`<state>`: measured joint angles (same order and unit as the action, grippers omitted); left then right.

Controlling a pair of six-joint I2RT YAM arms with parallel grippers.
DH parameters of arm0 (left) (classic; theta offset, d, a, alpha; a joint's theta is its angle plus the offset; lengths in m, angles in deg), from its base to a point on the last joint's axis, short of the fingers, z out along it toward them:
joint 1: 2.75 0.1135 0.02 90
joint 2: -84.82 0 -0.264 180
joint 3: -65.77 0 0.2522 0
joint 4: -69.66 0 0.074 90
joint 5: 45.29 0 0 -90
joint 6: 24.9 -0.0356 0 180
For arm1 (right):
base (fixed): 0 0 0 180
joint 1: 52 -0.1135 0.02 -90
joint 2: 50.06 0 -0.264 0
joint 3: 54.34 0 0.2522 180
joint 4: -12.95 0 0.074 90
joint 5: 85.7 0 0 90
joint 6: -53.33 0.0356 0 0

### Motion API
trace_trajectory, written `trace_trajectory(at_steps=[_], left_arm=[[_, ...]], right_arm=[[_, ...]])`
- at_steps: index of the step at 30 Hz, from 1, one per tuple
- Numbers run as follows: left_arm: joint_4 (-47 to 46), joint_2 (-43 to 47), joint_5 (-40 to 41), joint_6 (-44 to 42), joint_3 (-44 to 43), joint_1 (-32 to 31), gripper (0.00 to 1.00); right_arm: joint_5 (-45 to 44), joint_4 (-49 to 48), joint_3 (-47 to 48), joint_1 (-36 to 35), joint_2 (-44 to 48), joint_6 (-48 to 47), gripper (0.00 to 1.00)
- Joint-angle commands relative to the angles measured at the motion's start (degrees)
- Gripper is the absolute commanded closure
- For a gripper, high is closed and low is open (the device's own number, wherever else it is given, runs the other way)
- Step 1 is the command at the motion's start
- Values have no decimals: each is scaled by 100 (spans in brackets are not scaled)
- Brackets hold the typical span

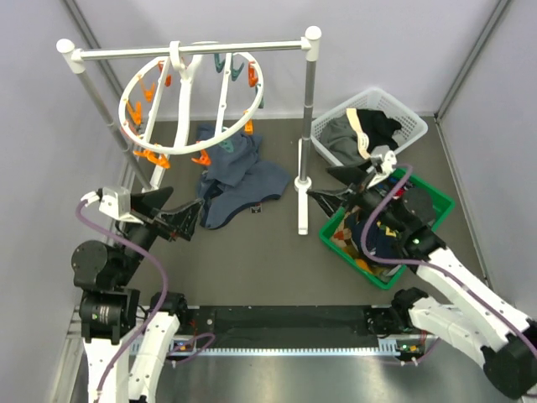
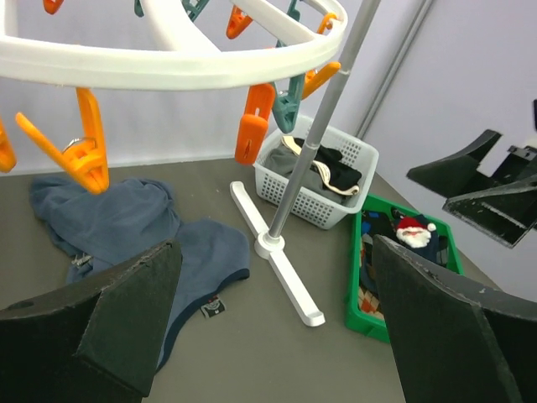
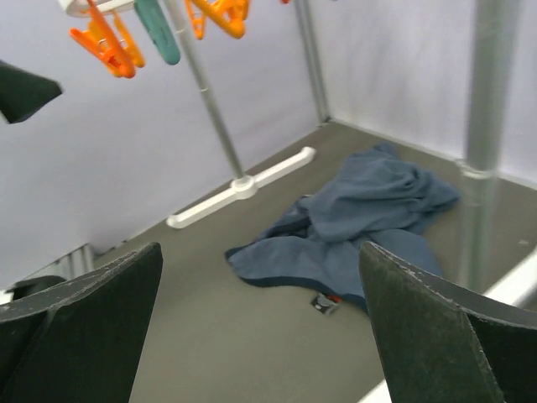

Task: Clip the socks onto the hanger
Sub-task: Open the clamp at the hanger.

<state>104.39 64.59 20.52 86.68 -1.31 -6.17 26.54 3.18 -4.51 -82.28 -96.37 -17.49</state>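
Since the socks (image 2: pixel 417 239) lie in the green bin (image 2: pixel 353 269) at the table's right edge, our left gripper (image 1: pixel 183 217) and right gripper (image 1: pixel 330 186) stand wide, empty. The hanger (image 2: pixel 168 63) hangs ready.

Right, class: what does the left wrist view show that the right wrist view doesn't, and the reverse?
Left wrist only: the white basket and the green bin with socks in it. Right wrist only: the rack's foot beside the wall. Both: the blue-grey garment on the table and the hanger's orange clips overhead.

White hanger (image 1: pixel 191 109), orange-teal clips (image 1: pixel 151 156)
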Motion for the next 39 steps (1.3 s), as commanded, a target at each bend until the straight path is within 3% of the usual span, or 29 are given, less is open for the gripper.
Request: trace_trajectory(at_steps=[1, 6, 12, 19, 27, 39], left_arm=[[-673, -288, 45, 205, -222, -1, 1], [-971, -526, 431, 294, -381, -1, 1], [-1201, -921, 485, 469, -609, -1, 9], [-1368, -1185, 520, 733, -724, -1, 20], [-1368, -1282, 406, 813, -653, -1, 29], [-1201, -1387, -42, 452, -566, -1, 29]], right_arm=[[922, -1821, 198, -223, -869, 578, 1], [774, -2505, 593, -828, -1626, 359, 1], [650, -3534, 1067, -1286, -2646, 420, 1], [597, -4000, 1867, -1647, -3718, 569, 1], [510, -3905, 2544, -1849, -4272, 499, 1], [588, -3782, 3256, -1964, -4967, 631, 1]])
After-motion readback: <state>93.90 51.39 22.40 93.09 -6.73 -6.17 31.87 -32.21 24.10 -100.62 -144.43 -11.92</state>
